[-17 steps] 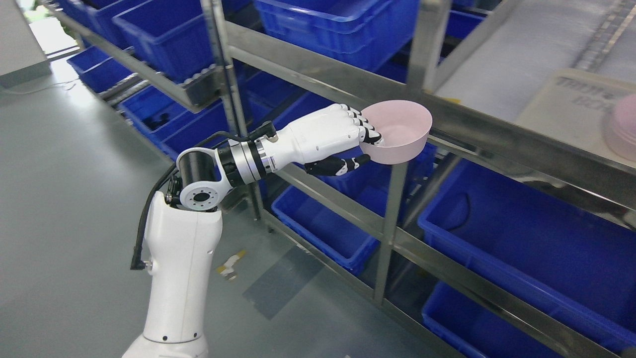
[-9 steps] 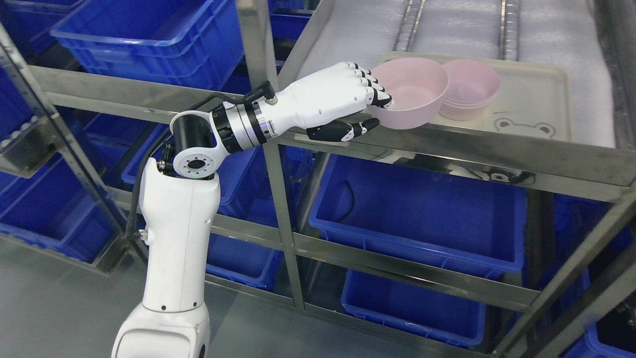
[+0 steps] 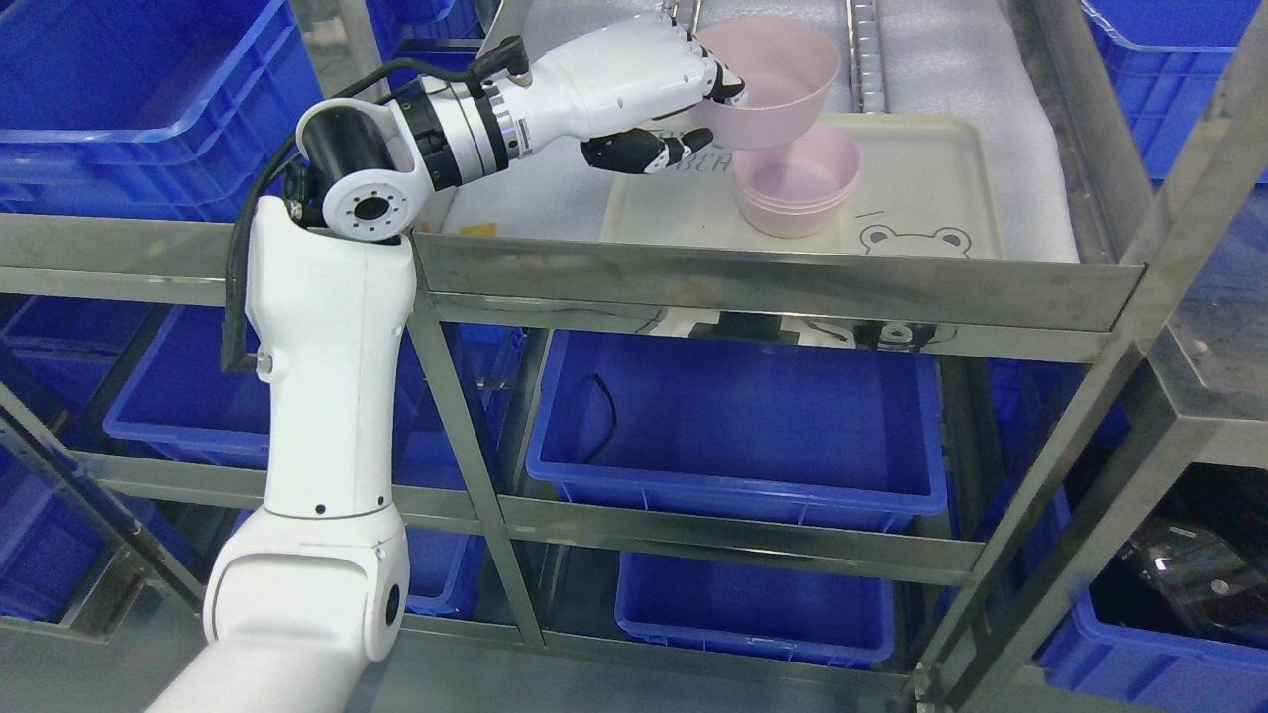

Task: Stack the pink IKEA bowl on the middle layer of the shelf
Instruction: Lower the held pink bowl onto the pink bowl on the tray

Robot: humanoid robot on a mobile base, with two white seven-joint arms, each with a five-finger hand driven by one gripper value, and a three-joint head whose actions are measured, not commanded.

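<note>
Steel shelving [image 3: 773, 287] with blue bins [image 3: 738, 426] carries a cream tray [image 3: 941, 188].
Left hand [image 3: 634, 84] pinches the tilted pink bowl [image 3: 768, 84] by its rim, just above the stacked bowls [image 3: 797, 193] (tray's right side bare).

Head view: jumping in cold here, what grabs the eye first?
The white left hand, reaching in at upper centre, grips a pink bowl by its rim, tilted just above a stack of pink bowls. That stack sits on a cream tray on the steel shelf, with blue bins below.
</note>
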